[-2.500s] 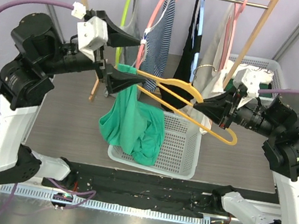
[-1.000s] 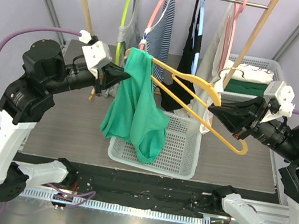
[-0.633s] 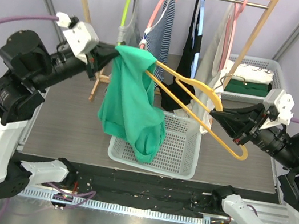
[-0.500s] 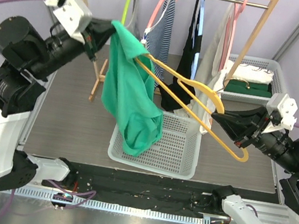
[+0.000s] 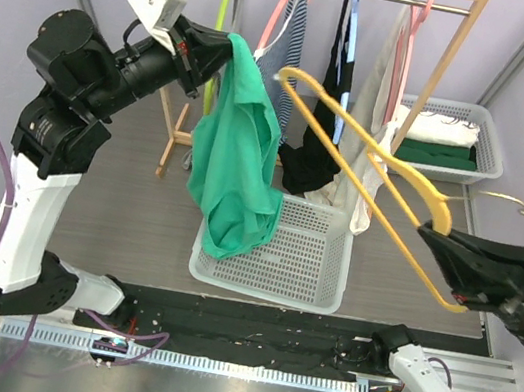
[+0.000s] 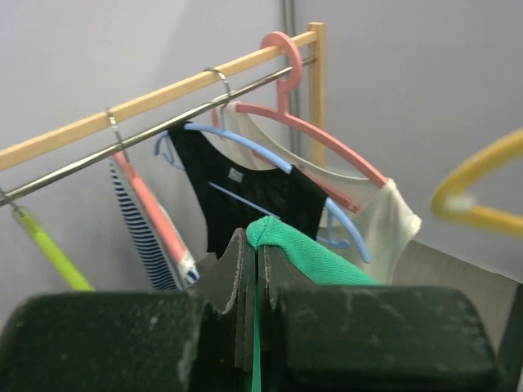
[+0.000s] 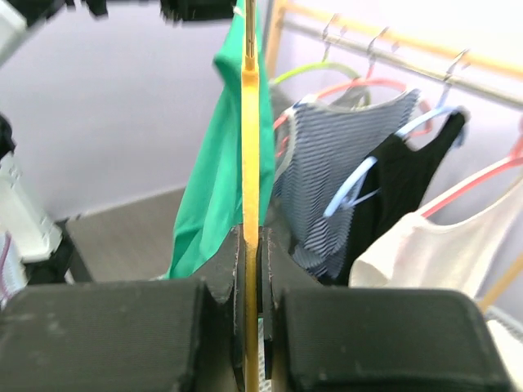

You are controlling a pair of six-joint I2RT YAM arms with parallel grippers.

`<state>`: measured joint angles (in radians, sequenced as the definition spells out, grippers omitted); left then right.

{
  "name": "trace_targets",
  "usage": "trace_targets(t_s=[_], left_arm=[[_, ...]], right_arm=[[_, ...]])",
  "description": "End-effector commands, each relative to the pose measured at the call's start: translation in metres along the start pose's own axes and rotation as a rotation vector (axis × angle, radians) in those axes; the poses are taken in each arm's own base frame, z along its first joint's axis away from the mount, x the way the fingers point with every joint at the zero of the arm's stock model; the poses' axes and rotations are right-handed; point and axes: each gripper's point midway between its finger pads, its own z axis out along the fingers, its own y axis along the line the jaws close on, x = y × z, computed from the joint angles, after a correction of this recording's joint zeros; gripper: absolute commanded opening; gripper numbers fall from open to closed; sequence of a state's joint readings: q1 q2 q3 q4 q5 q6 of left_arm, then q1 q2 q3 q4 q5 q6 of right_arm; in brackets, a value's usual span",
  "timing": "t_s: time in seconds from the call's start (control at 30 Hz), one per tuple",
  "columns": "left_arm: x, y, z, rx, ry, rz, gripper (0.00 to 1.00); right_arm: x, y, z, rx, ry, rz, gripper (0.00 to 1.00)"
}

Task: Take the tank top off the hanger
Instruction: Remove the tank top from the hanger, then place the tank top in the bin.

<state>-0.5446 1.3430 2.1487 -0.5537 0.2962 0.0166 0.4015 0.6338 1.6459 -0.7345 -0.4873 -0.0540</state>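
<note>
Green fabric tank top (image 5: 238, 161) hangs in the air from the left pincer (image 5: 229, 48), which is clenched on a fold at its upper edge, high above the desk (image 5: 107, 209). Its lower end dangles over the white plastic mesh basket (image 5: 320, 267). The right pincer (image 5: 430, 231) is clenched on the yellow plastic hanger (image 5: 371, 154), held slantwise with its far tip just beside the cloth; whether they touch I cannot tell. Behind them, a wooden rack (image 5: 444, 76) carries a striped top (image 7: 343, 163), a black top (image 7: 400, 188) and a white top (image 7: 425, 253) on coloured hangers.
</note>
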Motion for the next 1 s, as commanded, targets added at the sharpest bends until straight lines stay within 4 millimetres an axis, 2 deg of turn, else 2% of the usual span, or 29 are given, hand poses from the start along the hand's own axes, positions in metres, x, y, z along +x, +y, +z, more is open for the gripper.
trace_targets(t_s=[0.0,0.03,0.1,0.13,0.2,0.4,0.53,0.57,0.7,0.8,0.93,0.97], left_arm=[[-0.023,-0.037,0.002,0.180,-0.084,-0.080,0.00],[-0.027,-0.047,0.004,0.219,-0.094,-0.085,0.00],[-0.035,-0.058,0.006,0.265,-0.112,-0.087,0.00],[-0.042,-0.069,0.008,0.306,-0.132,-0.085,0.00],[-0.053,-0.077,0.009,0.335,-0.158,-0.070,0.00],[-0.082,-0.113,0.018,0.451,-0.252,-0.039,0.00],[-0.096,-0.146,0.010,0.566,-0.313,0.001,0.00],[-0.103,-0.159,0.002,0.607,-0.341,0.015,0.00],[-0.141,-0.162,-0.021,0.601,-0.465,0.075,0.00],[-0.153,-0.158,-0.029,0.583,-0.512,0.118,0.00],[-0.178,-0.155,-0.052,0.588,-0.607,0.148,0.00],[-0.180,-0.154,-0.054,0.586,-0.610,0.148,0.00]], right_arm=[[-0.061,-0.019,-0.027,0.159,-0.199,-0.041,0.01],[-0.071,-0.029,-0.033,0.222,-0.245,-0.032,0.01],[-0.076,-0.036,-0.037,0.249,-0.285,0.009,0.01],[-0.076,-0.048,-0.038,0.303,-0.304,0.025,0.01],[-0.074,-0.053,-0.034,0.302,-0.310,0.054,0.01],[-0.040,-0.075,0.000,0.371,-0.204,0.105,0.01],[-0.023,-0.087,0.011,0.425,-0.158,0.099,0.01],[-0.020,-0.089,0.013,0.434,-0.151,0.099,0.01],[-0.013,-0.095,0.016,0.466,-0.131,0.089,0.01],[-0.008,-0.098,0.018,0.479,-0.118,0.084,0.01],[0.002,-0.100,0.023,0.489,-0.094,0.083,0.01],[0.003,-0.099,0.024,0.486,-0.090,0.085,0.01]])
